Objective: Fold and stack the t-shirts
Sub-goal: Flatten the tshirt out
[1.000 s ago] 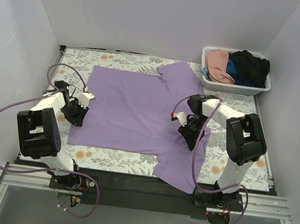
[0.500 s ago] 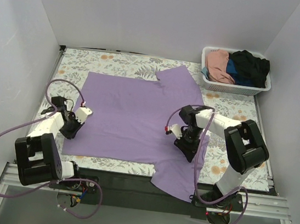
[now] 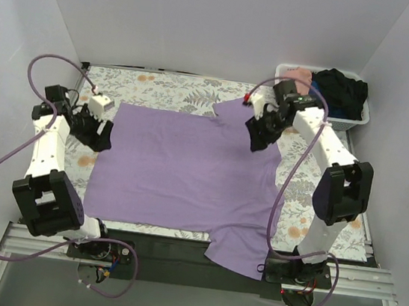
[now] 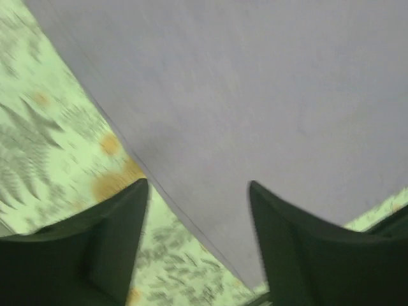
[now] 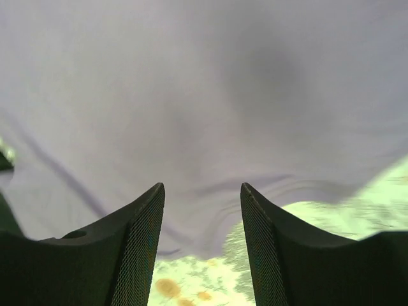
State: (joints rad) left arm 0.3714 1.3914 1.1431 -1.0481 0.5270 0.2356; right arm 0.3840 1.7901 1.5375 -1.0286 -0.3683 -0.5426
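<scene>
A lavender t-shirt [image 3: 189, 158] lies spread flat across the floral table [image 3: 161, 83], 1 sleeve draped over the near edge. The left gripper [image 3: 101, 138] hangs at the shirt's far-left edge, the right gripper [image 3: 258, 135] over its far-right sleeve; both stand with fingers well apart and hold nothing. Pink, blue and black t-shirts [image 3: 339, 89] sit heaped in the white basket [image 3: 320, 121] at the far-right corner

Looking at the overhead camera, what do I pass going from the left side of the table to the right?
Left gripper → lavender t-shirt → white basket. The right gripper is left out because it overlaps the shirt.
</scene>
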